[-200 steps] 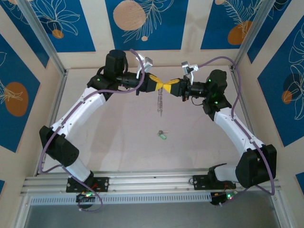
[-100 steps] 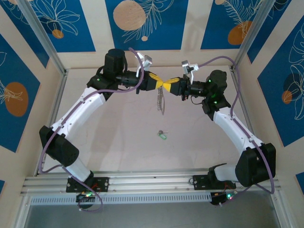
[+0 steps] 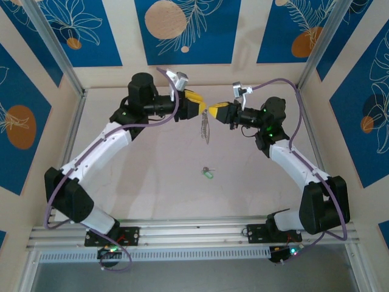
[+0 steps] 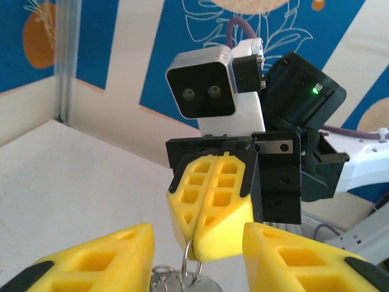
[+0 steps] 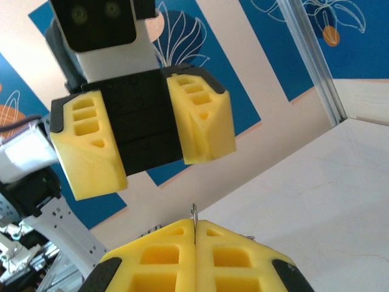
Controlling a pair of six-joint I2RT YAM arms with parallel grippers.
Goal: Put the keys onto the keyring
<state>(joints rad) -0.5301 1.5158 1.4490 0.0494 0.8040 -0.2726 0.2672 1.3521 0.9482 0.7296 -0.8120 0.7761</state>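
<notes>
the bench (image 3: 152,176) is boxed in by pale walls with blue panels (image 3: 176,30) carrying orange discs and white leaf outlines. metal posts (image 3: 55,48) stand at the corners and a ridged aluminium rail (image 3: 194,228) runs along the near edge by the arm bases. a purple cable (image 4: 237,27) loops over the wrist behind the right arm's camera block (image 4: 203,91).

a silvery key and one with a mint-green head lie together on the bare bench near its middle, well apart from both hands and nearer the bases than they are. nothing lies between them and either arm.

the keyring (image 3: 205,129) hangs in the air below the meeting point of the two hands, its silvery pieces dangling under it. the right hand (image 4: 209,207) has its yellow fingers pressed together on the ring's thin wire, a tip of which pokes up between the pads in the right wrist view (image 5: 194,212). the left hand (image 5: 146,131) faces it with its fingers spread, one on each side of the right hand's tip and touching nothing.

both arms, left (image 3: 103,143) and right (image 3: 298,164), reach towards the far end of the bench, elbows bowed outward, forearms turned inward so the hands meet tip to tip above the surface.
</notes>
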